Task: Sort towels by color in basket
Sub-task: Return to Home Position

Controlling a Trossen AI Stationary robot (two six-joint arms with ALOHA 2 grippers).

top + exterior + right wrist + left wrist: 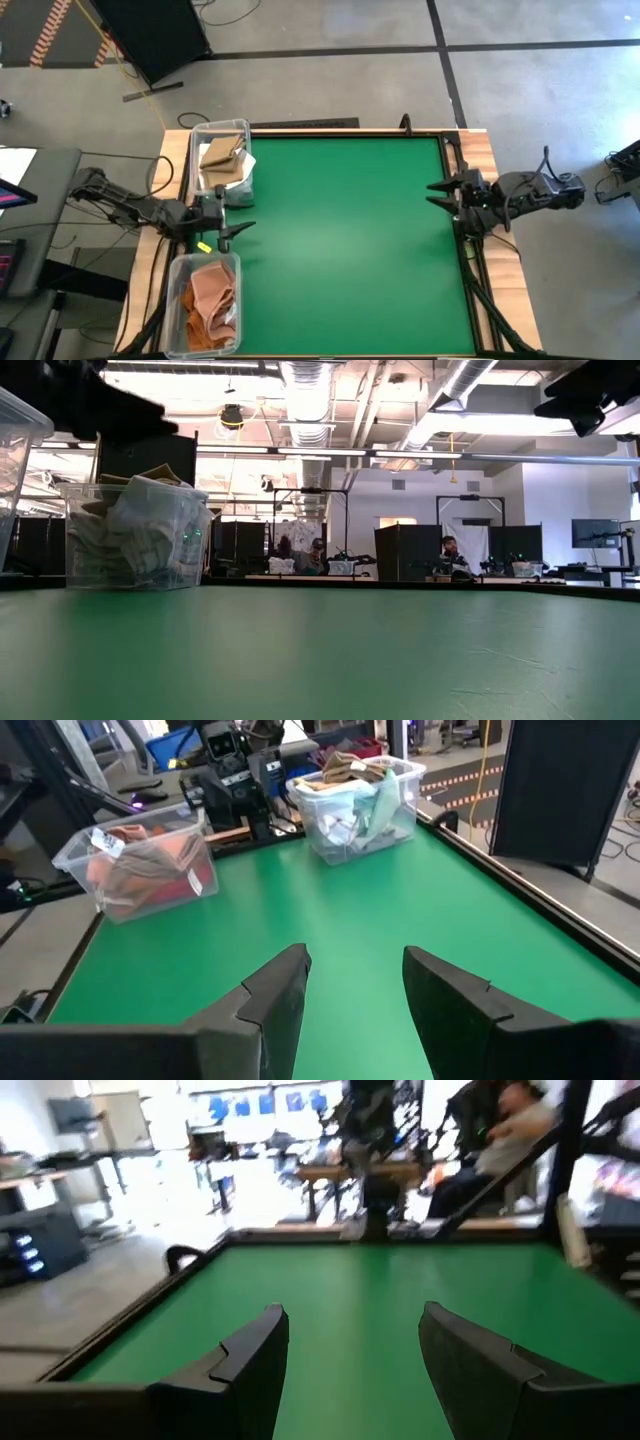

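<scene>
Both arms are at the edges of the green table (340, 260). We see the left claw (243, 214) at the table's left edge, between two transparent bins, its fingers spread wide and holding nothing. Its wrist view shows only green table surface between the two dark fingers (250, 1365). The right claw (433, 195) sits at the middle of the right edge, well apart from both bins. It too is open and empty, with bare green showing in its gap. The pale bin (193, 160) stands on the left edge near the corner uppermost in the overhead view. It holds a tan towel (220, 152) on top of white cloths, and from the right wrist we also note a pale green towel (385, 810) against its wall. The warm bin (203, 258) stands on the same edge near the opposite corner and holds the salmon pink and rust-orange towels (210, 295). All towels in view lie inside these two bins. At table height, people (448, 550) sit at desks far behind the table.
</scene>
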